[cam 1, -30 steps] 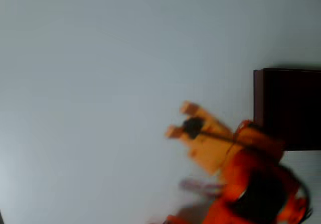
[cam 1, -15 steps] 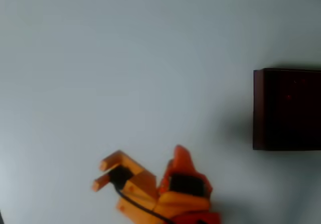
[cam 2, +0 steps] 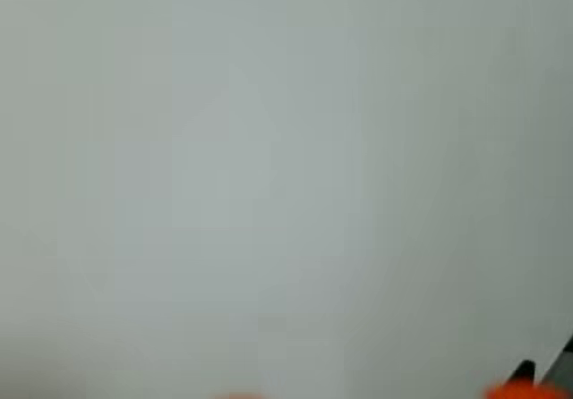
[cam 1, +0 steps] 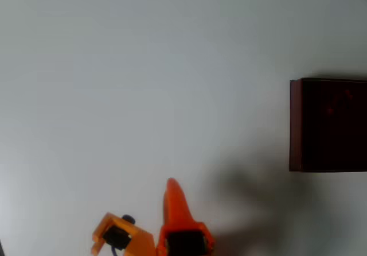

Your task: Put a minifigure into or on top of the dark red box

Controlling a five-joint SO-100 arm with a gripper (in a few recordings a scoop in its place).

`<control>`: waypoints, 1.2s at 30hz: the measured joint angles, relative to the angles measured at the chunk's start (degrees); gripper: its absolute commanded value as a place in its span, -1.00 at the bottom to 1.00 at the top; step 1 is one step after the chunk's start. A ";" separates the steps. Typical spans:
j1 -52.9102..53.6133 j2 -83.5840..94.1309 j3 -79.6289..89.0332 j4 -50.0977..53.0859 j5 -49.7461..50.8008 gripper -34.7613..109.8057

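**Arm drawn back to the lower edge, box at the right edge**

Since the earlier overhead frames, the arm has swung from beside the box to the bottom edge of the picture, left of centre. One pointed orange finger [cam 1: 172, 201] aims up the picture; the gripper [cam 1: 150, 228] is cut by the lower edge, and whether the fingers are spread or closed cannot be told. Nothing is seen between them. Left of the finger sits a paler orange bracket [cam 1: 117, 237] carrying a small black part. In the wrist view, blurred orange [cam 2: 528, 388] shows at the lower right corner against the plain pale bench.

Outward from the arm, the pale bench [cam 1: 143, 95] lies open across the left and centre of the overhead view. A soft shadow falls on it right of the gripper. The dark red box [cam 1: 328, 124] rests at the right edge, well apart from the arm, its right side cut off. Faint red specks [cam 1: 335, 104], presumably the minifigure, show in its dark interior, too dim to make out.
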State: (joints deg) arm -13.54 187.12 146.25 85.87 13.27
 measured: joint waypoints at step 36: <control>-5.54 3.96 25.84 -9.23 -12.48 -0.52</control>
State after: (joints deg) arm -19.07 191.07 172.09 76.64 0.79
